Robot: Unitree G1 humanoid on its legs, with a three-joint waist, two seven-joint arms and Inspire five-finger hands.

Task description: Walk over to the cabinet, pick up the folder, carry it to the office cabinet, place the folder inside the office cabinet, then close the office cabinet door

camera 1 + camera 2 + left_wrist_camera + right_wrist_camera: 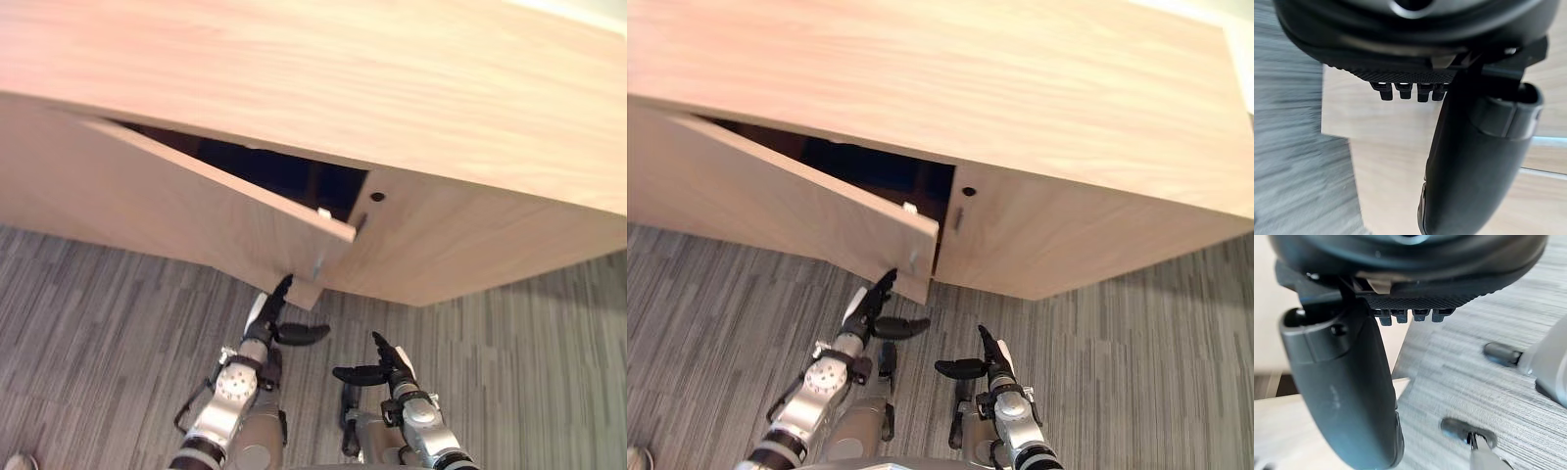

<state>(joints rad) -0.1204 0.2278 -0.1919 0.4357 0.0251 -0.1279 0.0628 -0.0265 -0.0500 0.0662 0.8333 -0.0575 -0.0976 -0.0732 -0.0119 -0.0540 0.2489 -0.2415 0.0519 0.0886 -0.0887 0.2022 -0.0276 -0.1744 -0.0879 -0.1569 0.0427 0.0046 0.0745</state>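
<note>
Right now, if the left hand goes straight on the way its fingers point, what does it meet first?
The half-open cabinet door. The left hand has straight fingers aimed at the door's lower corner, very close to it; whether they touch it, I cannot tell.

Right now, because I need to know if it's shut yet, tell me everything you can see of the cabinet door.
The cabinet door is a flat panel of pale wood-look board, hinged at its left, standing ajar with a dark wedge-shaped gap behind it. A small silvery fitting sits at its free edge. Straight fingers of the left robot hand reach its lower free corner, apparently touching.
</note>
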